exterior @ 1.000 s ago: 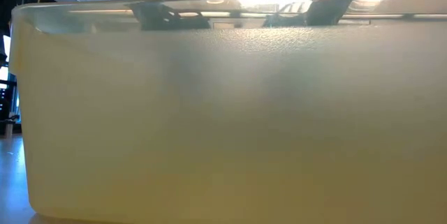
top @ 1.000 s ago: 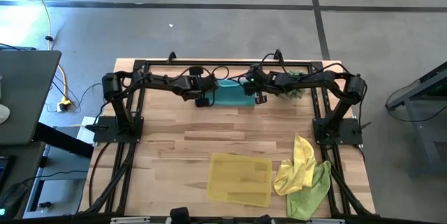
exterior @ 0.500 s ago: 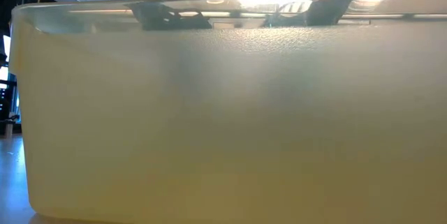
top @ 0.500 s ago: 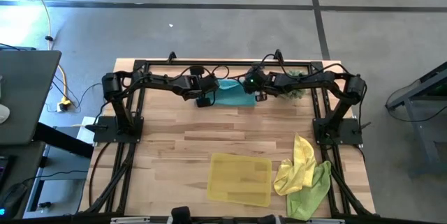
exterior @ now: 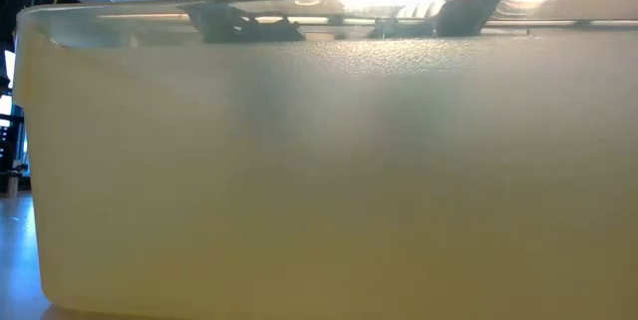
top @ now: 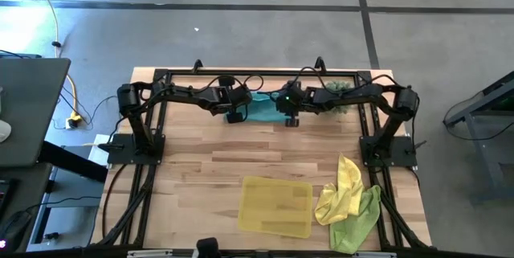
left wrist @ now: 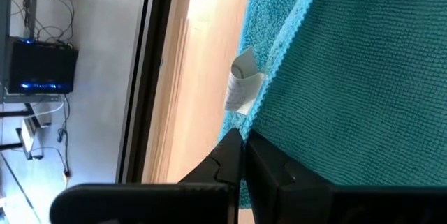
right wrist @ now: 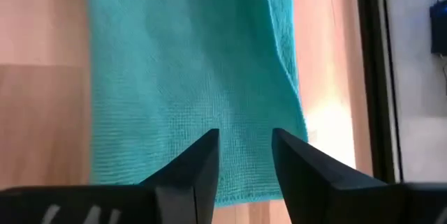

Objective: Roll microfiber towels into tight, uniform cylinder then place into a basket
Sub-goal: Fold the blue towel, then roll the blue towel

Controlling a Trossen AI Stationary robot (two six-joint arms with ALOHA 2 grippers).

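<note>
From above, the teal towel [top: 261, 107] lay at the table's far edge between the left gripper [top: 234, 116] and right gripper [top: 291, 119]. The yellow basket [top: 277, 205], yellow towel [top: 344, 186] and lime towel [top: 357, 219] sat near the front. The low view showed only the basket's cloudy, translucent wall [exterior: 319, 180]. The left wrist view showed its fingers [left wrist: 269, 172] pinched shut on the towel's looped weave, beside a white tag [left wrist: 242, 90]. The right wrist view showed its fingers [right wrist: 192, 175] parted over the towel's hem, gripping nothing.

Far table [top: 201, 161] edge: one towel [top: 261, 107], between left hand [top: 234, 116] and right hand [top: 291, 119]. Near edge: basket [top: 276, 205]; two towels [top: 347, 200] heaped just right of it.
</note>
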